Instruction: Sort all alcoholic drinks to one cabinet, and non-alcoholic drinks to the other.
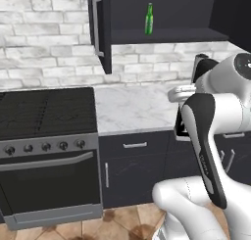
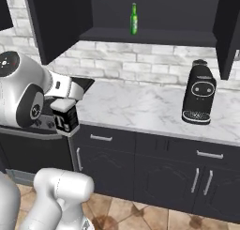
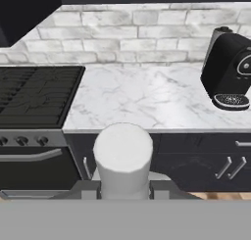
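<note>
Gripping squat pale bottle with black label [image 2: 64, 116] in clenched hand [image 3: 122, 187] | slim green glass beer bottle [image 1: 149, 19] upright on dark cabinet shelf [image 1: 166, 36], 12 o'clock above marble table [image 1: 132, 107]

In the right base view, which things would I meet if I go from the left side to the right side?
Robot arm → squat pale bottle, clamped in the gripper → green beer bottle on the cabinet shelf → black coffee machine on the marble counter.
</note>
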### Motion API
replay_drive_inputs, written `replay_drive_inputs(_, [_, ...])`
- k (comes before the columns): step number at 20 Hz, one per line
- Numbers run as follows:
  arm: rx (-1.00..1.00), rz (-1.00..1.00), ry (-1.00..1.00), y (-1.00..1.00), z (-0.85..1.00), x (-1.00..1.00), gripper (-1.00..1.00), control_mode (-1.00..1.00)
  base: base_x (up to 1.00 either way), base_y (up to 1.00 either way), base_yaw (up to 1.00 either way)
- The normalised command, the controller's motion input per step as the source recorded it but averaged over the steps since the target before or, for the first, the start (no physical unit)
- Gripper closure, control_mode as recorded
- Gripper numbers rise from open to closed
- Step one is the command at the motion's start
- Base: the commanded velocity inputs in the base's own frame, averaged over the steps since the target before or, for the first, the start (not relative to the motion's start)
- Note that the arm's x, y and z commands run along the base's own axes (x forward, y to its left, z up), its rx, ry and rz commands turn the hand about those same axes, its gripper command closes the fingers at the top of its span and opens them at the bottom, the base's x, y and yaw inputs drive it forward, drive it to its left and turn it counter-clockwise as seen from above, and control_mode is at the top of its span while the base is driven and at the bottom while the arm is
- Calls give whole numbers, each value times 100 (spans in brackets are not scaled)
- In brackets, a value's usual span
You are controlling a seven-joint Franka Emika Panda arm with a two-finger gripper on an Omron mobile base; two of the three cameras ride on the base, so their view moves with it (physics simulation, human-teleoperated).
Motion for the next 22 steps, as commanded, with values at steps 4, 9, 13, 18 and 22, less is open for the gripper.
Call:
replay_drive_inputs(4, [0, 0, 0, 0, 0, 0, 100, 100, 34, -37, 0])
replay_drive_inputs(9, [0, 0, 0, 0, 0, 0, 100, 100, 33, -36, 0])
replay_drive_inputs(13, [0, 0, 0, 0, 0, 0, 100, 100, 34, -32, 0])
replay_drive_inputs(18, [0, 0, 0, 0, 0, 0, 100, 100, 33, -33, 0])
replay_drive_inputs(22, [0, 0, 0, 0, 0, 0, 100, 100, 33, -33, 0])
